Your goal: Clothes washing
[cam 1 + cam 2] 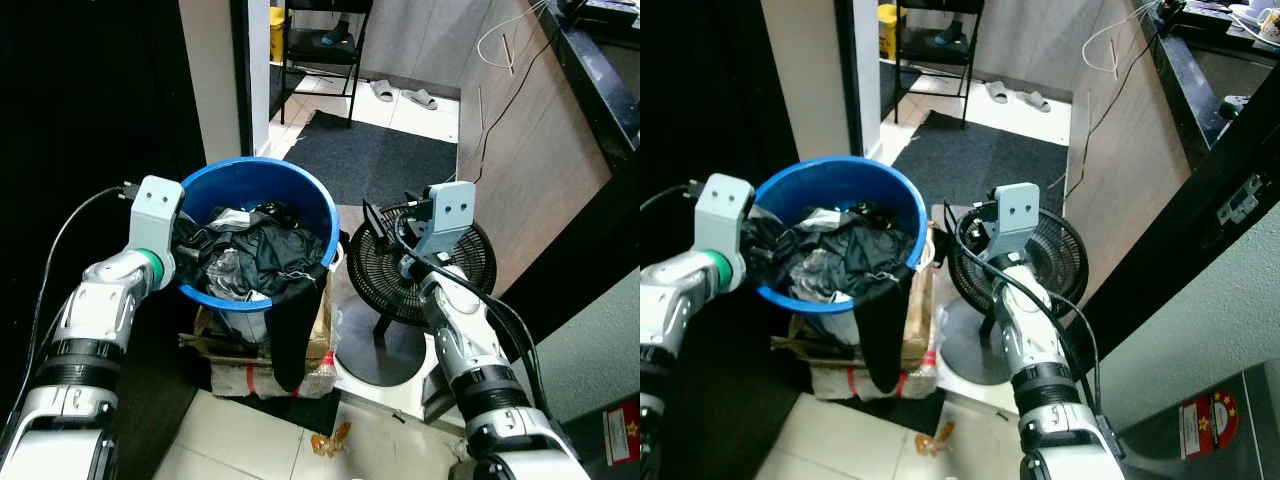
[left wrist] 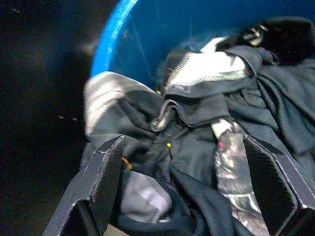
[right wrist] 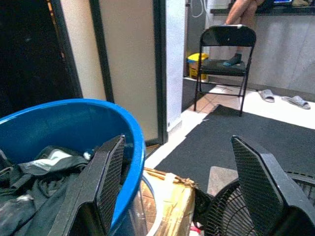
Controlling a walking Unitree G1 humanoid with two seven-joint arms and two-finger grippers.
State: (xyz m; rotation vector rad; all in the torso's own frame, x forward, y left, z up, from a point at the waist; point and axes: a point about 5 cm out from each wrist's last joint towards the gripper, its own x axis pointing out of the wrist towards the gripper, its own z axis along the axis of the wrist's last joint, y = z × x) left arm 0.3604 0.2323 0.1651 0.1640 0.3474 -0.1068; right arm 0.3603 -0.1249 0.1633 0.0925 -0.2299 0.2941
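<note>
A blue tub (image 1: 300, 182) stands on a cardboard box (image 1: 322, 330) and is heaped with dark and grey clothes (image 1: 255, 250). One black garment (image 1: 290, 340) hangs over its front rim, down past the box. My left gripper (image 2: 182, 147) is at the tub's left rim, open, with its fingers (image 2: 106, 172) spread just over the crumpled clothes. Just right of the tub, my right gripper (image 1: 385, 235) hovers open at rim height with nothing between its fingers (image 3: 110, 172). It points forward past the tub's right side (image 3: 135, 142).
A black floor fan (image 1: 455, 275) stands right behind my right arm. A dark mat (image 1: 370, 160), a folding chair (image 1: 320, 50) and slippers (image 1: 405, 95) lie beyond. A wooden cabinet side (image 1: 540, 150) runs along the right. A person's legs (image 3: 241, 10) are behind the chair.
</note>
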